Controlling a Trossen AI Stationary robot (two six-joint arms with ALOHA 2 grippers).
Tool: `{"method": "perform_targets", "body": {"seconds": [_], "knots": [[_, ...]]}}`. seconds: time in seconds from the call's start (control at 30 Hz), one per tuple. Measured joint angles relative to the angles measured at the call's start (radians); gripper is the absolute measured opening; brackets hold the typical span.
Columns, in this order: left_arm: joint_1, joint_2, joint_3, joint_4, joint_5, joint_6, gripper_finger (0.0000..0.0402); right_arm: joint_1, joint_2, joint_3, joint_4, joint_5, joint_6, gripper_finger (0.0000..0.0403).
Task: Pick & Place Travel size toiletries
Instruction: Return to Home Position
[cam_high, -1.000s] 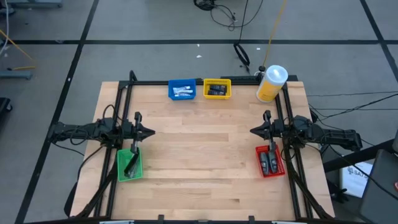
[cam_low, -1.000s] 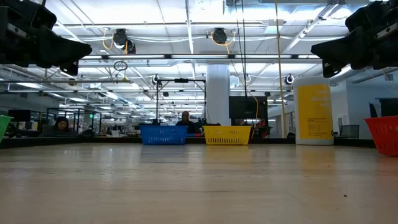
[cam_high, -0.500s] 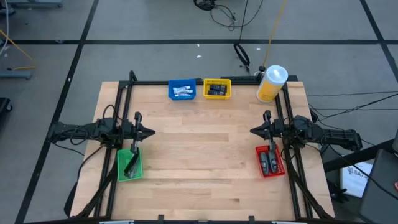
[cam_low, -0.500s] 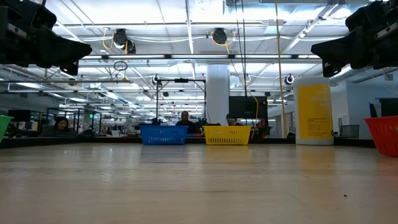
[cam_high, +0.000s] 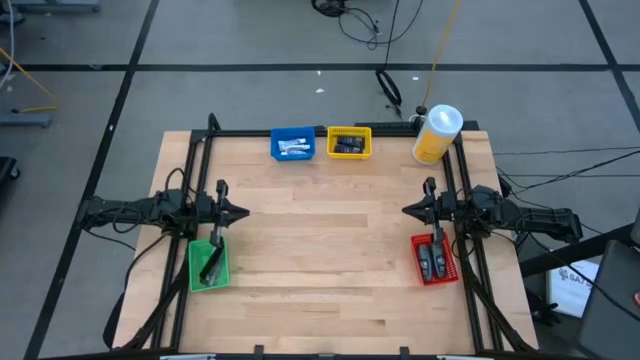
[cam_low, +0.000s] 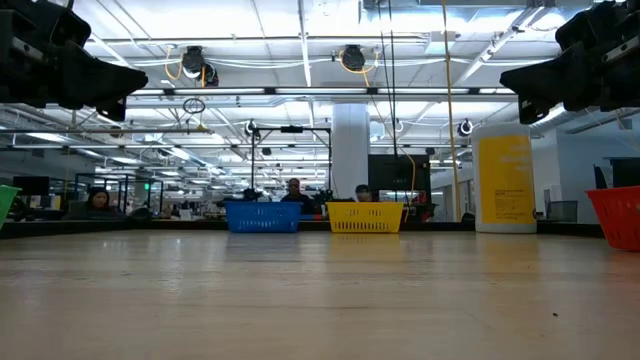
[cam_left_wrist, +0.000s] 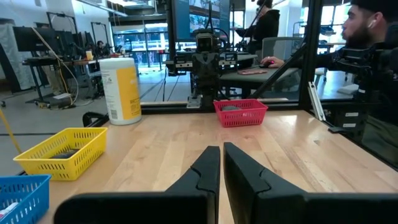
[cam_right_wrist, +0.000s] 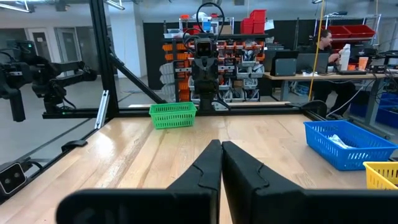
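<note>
The travel size toiletries lie in four small bins. White ones are in the blue bin (cam_high: 292, 144), dark ones in the yellow bin (cam_high: 349, 143) at the far edge. A dark one sits in the green bin (cam_high: 208, 264) at the left, grey ones in the red bin (cam_high: 434, 259) at the right. My left gripper (cam_high: 243, 212) hangs shut and level above the table's left side, just beyond the green bin. My right gripper (cam_high: 407, 210) faces it, shut, above the right side beyond the red bin. Neither holds anything.
A large yellow canister (cam_high: 437, 134) with a white lid stands at the far right corner. A black frame (cam_high: 200, 150) runs along the table's left, far and right sides. People sit at desks (cam_low: 293, 190) in the room beyond the table.
</note>
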Motion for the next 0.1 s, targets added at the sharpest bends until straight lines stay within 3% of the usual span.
{"method": "perform_targets", "body": {"seconds": [0.1], "knots": [[0.000, 0.000, 0.000, 0.000, 0.000, 0.000, 0.0024, 0.000, 0.000, 0.000, 0.000, 0.000, 0.000, 0.0004]]}}
